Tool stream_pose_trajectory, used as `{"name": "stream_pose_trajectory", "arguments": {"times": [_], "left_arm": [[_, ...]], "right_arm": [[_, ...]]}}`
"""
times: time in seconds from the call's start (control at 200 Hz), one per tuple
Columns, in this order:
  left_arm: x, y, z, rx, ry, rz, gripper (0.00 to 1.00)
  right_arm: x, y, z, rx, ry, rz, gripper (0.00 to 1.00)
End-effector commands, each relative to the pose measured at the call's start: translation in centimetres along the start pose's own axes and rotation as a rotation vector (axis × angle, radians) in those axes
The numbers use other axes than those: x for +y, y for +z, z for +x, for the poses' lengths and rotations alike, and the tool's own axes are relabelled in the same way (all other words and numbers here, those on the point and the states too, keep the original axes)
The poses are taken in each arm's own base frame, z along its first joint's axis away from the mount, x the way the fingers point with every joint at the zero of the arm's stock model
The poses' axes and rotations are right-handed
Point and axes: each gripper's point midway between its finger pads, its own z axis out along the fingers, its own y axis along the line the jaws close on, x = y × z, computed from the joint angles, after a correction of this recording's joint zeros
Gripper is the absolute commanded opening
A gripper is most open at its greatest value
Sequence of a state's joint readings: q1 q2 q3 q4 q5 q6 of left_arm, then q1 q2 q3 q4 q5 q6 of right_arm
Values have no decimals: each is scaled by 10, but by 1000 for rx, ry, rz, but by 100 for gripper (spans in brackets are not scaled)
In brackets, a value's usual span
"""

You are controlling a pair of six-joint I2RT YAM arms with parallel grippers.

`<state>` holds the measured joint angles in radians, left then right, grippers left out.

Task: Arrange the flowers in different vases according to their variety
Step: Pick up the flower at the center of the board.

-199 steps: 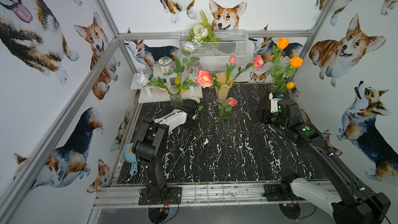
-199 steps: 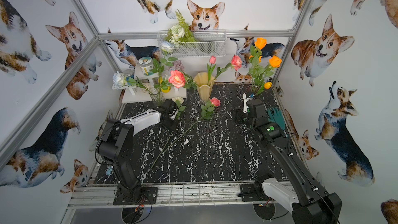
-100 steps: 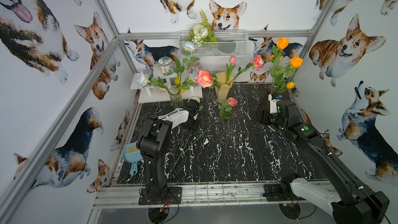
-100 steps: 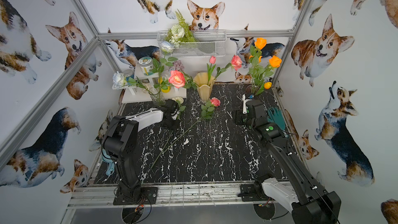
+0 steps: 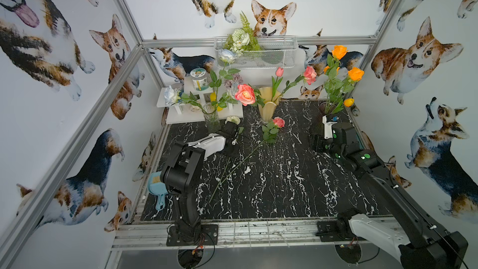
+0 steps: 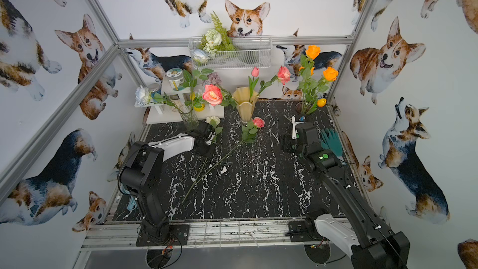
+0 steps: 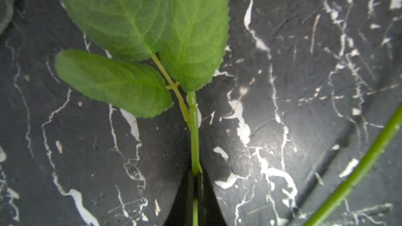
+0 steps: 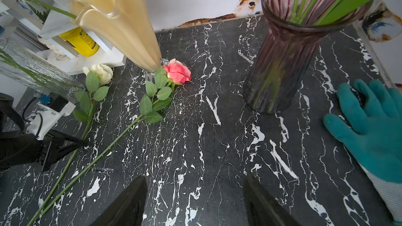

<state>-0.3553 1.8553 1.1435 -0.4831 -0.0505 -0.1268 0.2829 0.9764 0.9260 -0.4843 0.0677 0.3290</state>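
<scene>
Left hand (image 7: 195, 176) clenched on white rose (image 8: 101, 73) stem lying on surface (image 8: 217, 140); right hand (image 8: 194, 182) released, empty, near purple vase (image 8: 280, 61).

Roomy front, crowded back
The near and middle table (image 5: 284, 190) lies bare. On the left, the pink rose (image 5: 278, 122) and white rose (image 5: 232, 119) stretch their stems across it. The clear vase (image 5: 212, 119), yellow vase (image 5: 267, 111) and purple vase (image 8: 282, 61) line the back edge; a green glove (image 8: 374, 127) lies near the purple one.

Both top views overlook the whole table (image 5: 271, 182); wrist cameras hover close.
</scene>
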Motion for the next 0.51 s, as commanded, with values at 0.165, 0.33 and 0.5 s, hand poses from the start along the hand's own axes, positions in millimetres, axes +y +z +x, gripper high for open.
{"name": "stream_pose_trajectory", "arguments": {"times": [0.165, 0.33, 0.5], "left_arm": [[6, -38, -10, -102, 38, -74, 0], [-2, -70, -20, -205, 67, -84, 0], [-14, -102, -24, -304, 94, -70, 0]], "right_arm": [[5, 0, -3, -19, 36, -29, 75], [5, -1, -3, -18, 45, -33, 75], [6, -3, -3, -20, 50, -38, 75]]}}
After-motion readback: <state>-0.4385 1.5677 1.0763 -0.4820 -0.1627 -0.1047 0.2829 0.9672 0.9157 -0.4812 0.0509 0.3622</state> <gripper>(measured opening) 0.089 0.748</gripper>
